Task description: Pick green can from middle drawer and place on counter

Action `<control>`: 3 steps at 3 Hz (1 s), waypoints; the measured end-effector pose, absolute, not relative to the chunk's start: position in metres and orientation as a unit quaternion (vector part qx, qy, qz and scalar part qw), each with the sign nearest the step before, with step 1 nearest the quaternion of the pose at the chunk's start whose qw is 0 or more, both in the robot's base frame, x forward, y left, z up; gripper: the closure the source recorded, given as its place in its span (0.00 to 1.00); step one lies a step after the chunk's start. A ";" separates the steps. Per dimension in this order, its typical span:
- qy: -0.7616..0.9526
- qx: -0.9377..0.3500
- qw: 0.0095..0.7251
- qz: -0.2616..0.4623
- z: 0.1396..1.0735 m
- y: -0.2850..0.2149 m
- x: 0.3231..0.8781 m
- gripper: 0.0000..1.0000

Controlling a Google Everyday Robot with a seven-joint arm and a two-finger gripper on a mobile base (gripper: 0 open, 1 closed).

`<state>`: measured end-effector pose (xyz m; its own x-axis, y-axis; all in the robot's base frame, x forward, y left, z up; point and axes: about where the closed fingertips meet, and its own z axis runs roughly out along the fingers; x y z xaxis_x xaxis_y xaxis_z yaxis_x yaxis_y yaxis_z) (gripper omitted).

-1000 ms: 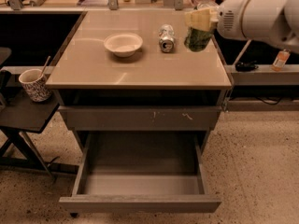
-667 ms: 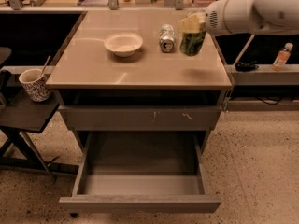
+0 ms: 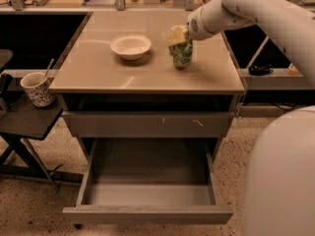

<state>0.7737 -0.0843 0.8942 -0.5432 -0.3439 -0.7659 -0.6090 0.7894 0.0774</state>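
The green can (image 3: 182,54) stands upright on or just above the tan counter (image 3: 108,73), right of centre. My gripper (image 3: 177,35) comes in from the upper right on the white arm and is opening at the can's top. The middle drawer (image 3: 147,214) is pulled fully out below the counter, and its grey inside shows nothing in it. The paler silver-grey can is not in view.
A white bowl (image 3: 131,45) sits on the counter left of the can. Above the open drawer is a shut drawer front with pale scratches (image 3: 147,124). A patterned cup with a spoon (image 3: 37,88) stands on the dark side table (image 3: 27,119) at left. My white body (image 3: 283,181) fills the lower right.
The arm has carried the green can leftward and down toward the counter, in front of where the silver-grey can stood. The view has not shifted.
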 end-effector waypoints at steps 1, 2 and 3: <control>0.862 -0.276 0.390 0.170 0.895 -0.085 0.773 0.58; 0.862 -0.276 0.390 0.170 0.895 -0.085 0.773 0.34; 0.862 -0.276 0.390 0.170 0.895 -0.084 0.773 0.11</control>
